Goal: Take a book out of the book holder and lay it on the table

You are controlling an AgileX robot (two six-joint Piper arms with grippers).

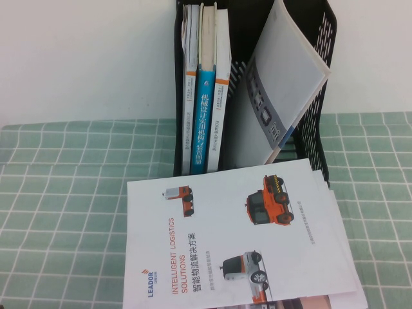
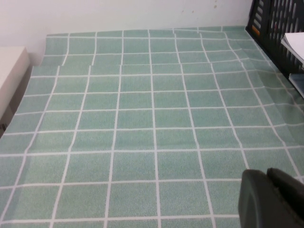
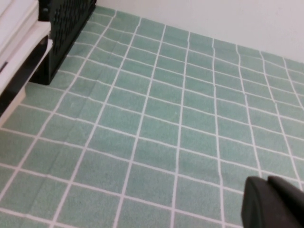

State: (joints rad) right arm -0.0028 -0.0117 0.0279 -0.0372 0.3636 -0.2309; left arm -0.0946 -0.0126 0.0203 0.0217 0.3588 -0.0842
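Closest to the high camera lies the book [image 1: 248, 238], its white cover with orange vehicles and the LEADOR logo facing up, flat on the table [image 1: 64, 193], directly in front of the book holder [image 1: 251, 38]. A further sheet peeks out from under its near edge.

Neither claw touches it. The left gripper [image 2: 273, 199] shows only as a dark tip in its own wrist camera, hovering over bare green cloth, with the rack's mesh corner well apart from it, at the far side of its view; whether its fingers are parted I cannot tell. The right gripper [image 3: 275, 202] is likewise a dark tip above the checked cloth (clenched, with nothing in it), and the rack's foot and white page edges sit well away from it at the opposite corner of its view.

Inside the rack, a blue-spined book [image 1: 205, 109] stands upright between two thinner volumes, while a grey-and-white brochure [image 1: 283, 90] leans diagonally across the neighbouring compartment.
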